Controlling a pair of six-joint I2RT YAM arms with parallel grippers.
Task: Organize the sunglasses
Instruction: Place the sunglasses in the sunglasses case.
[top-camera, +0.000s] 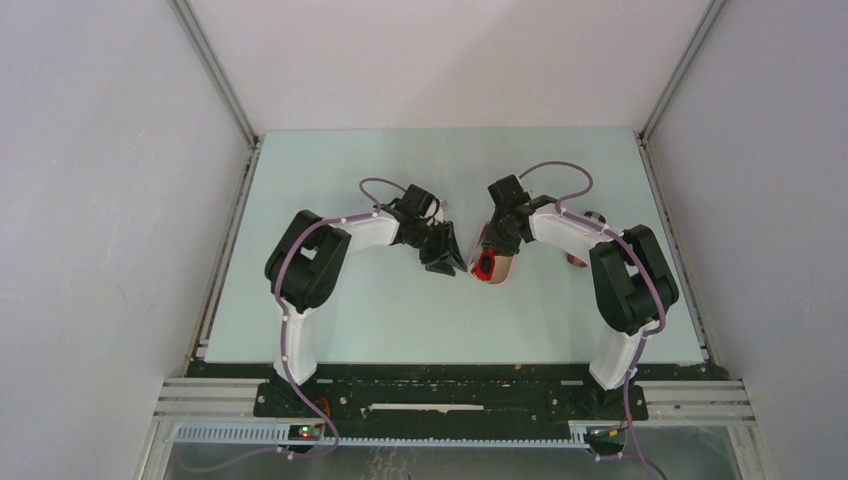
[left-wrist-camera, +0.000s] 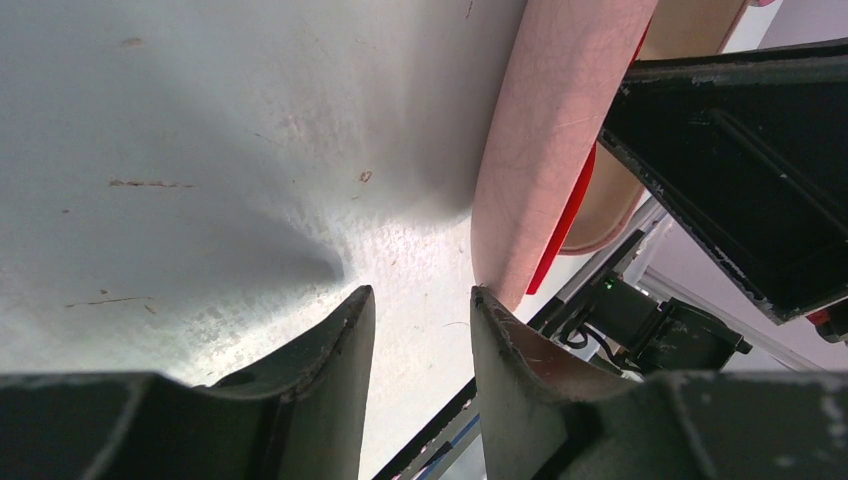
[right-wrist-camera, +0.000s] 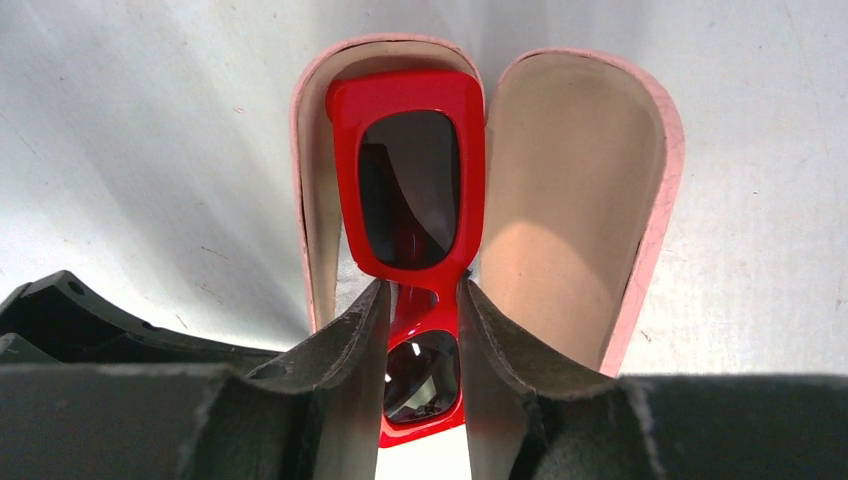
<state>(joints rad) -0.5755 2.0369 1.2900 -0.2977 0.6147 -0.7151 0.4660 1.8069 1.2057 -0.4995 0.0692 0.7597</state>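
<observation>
No readable text, label, brand or number (in any view).

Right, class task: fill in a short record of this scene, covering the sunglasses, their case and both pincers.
case: pink, open, tan lining showing, on the table
sunglasses: red frame, dark lenses, lying along one half of the case
right pincer: closed on the bridge of the sunglasses
left pincer: open, nothing between its fingers, one fingertip at the case's outer wall
</observation>
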